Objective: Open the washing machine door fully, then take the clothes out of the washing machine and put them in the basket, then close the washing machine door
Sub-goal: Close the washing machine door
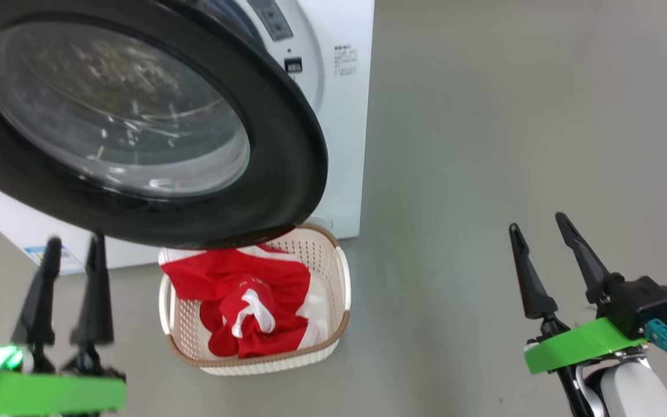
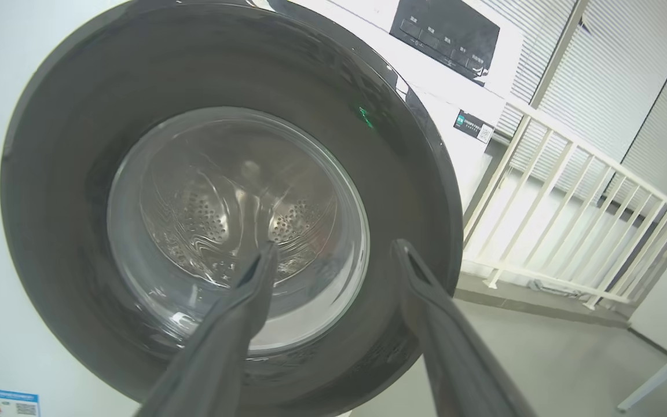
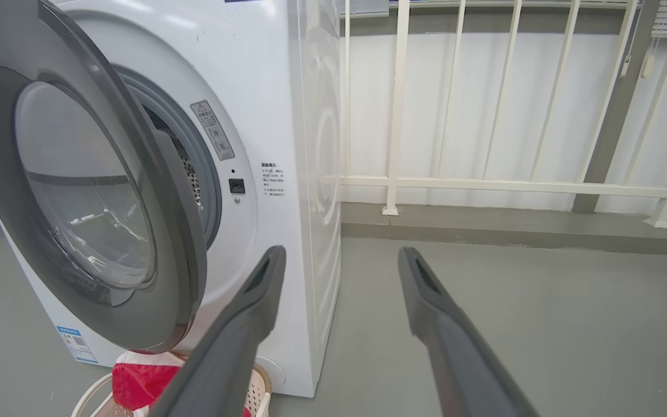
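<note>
Closing the door [image 1: 287, 145] could be left incomplete if it is nudged too softly by the left tool [image 1: 76, 239], spread empty, seemingly untouching, like the right tool [image 1: 536, 222].

Left of the right gripper [image 3: 340, 255], fingers parted, the dark-rimmed round glass door [image 3: 79, 191] hangs ajar (red fabric clothes [image 3: 136, 376] beneath it).

Looking down from the head, close over the washing machine door [image 1: 290, 185] and basket [image 1: 325, 255]; from left wrist, squarely close on that door; from right, edge-on, farther back.
</note>
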Robot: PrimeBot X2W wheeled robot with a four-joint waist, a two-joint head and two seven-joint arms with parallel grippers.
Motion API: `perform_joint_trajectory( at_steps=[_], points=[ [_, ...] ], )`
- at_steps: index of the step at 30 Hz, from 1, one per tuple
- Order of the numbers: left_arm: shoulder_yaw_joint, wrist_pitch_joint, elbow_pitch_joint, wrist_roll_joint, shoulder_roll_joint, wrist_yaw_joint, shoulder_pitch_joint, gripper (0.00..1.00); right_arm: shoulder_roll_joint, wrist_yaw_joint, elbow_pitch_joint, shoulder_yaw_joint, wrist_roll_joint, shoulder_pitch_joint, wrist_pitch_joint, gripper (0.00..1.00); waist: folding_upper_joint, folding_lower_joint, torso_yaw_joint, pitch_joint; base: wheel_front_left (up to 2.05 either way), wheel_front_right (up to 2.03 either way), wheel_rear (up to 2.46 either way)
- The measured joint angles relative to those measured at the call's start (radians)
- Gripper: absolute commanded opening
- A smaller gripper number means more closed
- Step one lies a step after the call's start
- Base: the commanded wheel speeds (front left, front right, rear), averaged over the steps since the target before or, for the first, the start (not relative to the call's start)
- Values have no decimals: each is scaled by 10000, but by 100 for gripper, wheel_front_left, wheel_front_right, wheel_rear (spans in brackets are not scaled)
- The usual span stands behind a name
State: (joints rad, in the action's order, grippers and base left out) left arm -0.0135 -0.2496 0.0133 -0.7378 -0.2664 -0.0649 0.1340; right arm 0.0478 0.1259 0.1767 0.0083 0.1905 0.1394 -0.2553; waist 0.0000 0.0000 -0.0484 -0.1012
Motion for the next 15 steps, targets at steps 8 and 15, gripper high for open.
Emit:
perform_joint_trajectory(
  at_steps=[8, 15],
  points=[
    [-370, -2, 290, 1684, -96, 449, -1531, 100, -8, 0, -12, -157, 2, -519, -2, 100, 0, 0, -22, 736, 0, 0, 0],
    [-232, -2, 487, 2541, -88, 479, -2156, 100, -13, 0, -50, -267, -31, -854, -2, 100, 0, 0, -144, 1286, 0, 0, 0]
  ],
)
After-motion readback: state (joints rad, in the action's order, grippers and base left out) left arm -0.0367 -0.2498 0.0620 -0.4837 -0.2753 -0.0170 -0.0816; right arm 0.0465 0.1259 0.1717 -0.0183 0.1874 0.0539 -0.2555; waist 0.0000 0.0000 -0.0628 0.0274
